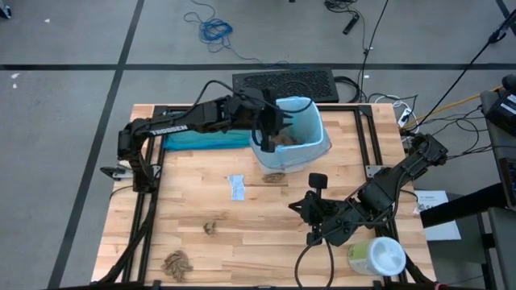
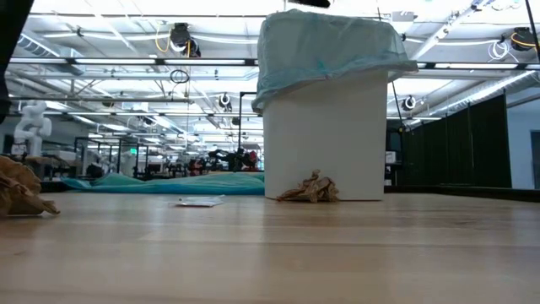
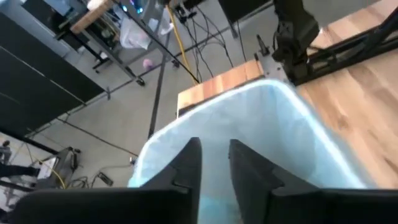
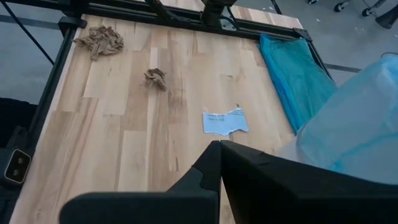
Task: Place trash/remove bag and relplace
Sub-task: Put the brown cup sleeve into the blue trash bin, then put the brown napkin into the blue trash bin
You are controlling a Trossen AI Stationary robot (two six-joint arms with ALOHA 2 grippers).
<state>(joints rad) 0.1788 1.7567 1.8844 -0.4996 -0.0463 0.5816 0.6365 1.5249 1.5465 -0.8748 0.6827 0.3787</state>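
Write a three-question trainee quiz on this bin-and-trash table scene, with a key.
1. True or false: the left gripper is over the lined white bin.
2. Which lies on the table right against the bin's base? A) a brown paper wad B) a red bottle C) a spoon
3. Fill in: the flat white paper scrap lies on the wood between the bin and the two ____ wads at the table's near-left part.

Key: 1 true; 2 A; 3 brown. The right gripper waits shut above the table, near the wipes tub. Brown trash already lies inside the light-blue bag.
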